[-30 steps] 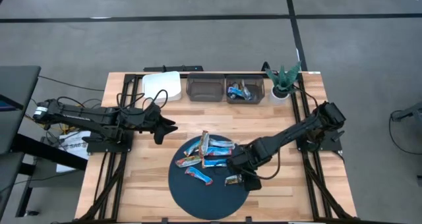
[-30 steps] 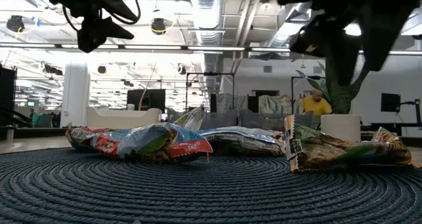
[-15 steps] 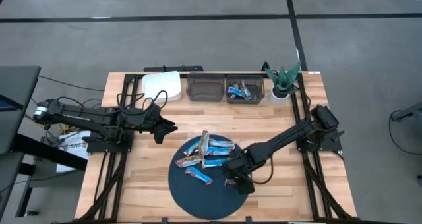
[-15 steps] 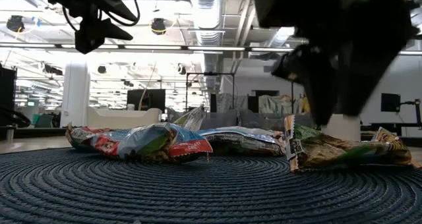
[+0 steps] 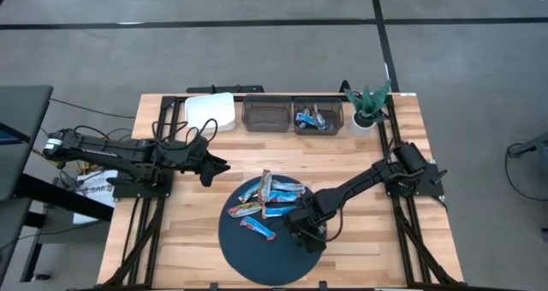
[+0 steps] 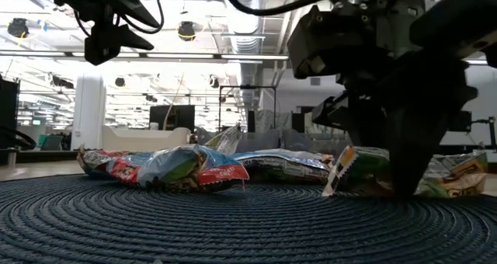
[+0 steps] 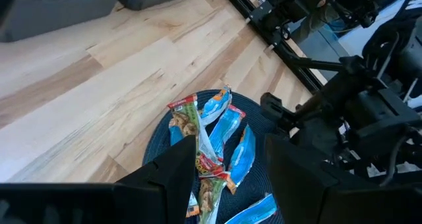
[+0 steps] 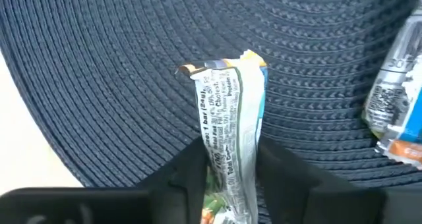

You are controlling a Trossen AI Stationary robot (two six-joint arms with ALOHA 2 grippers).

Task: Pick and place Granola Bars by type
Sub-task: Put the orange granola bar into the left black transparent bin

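Observation:
Several foil-wrapped granola bars (image 5: 265,201), blue, red-orange and tan, lie in a loose heap on a round dark-blue woven mat (image 5: 257,257); they also show in the low view (image 6: 178,167) and the left wrist view (image 7: 211,151). One tan-green bar (image 8: 227,118) lies apart on the mat's right part. My right gripper (image 5: 306,234) is down on the mat, shut on that bar. My left gripper (image 5: 214,165) hovers open over bare wood left of the mat, high in the low view (image 6: 109,39). My right gripper (image 8: 231,155) pinches the tan-green bar between its two fingers (image 8: 188,174), across its width, about mid-length (image 8: 227,148). The fingers come from above, slanting down to the mat (image 6: 408,178). The bar stands on its edge on the mat, its free end (image 6: 342,167) tipped up.
Along the far edge stand a white container (image 5: 211,111), an empty clear bin (image 5: 266,114), a clear bin holding blue bars (image 5: 318,117) and a small potted plant (image 5: 368,107). Bare wood lies between the mat and the bins. Black frame rails run down both table sides.
My right gripper has moved left and toward the near edge across the mat and come down onto the lone tan-green bar. The bar's end, upright before, now leans over, and the bar has turned up on its edge. My left arm has kept still.

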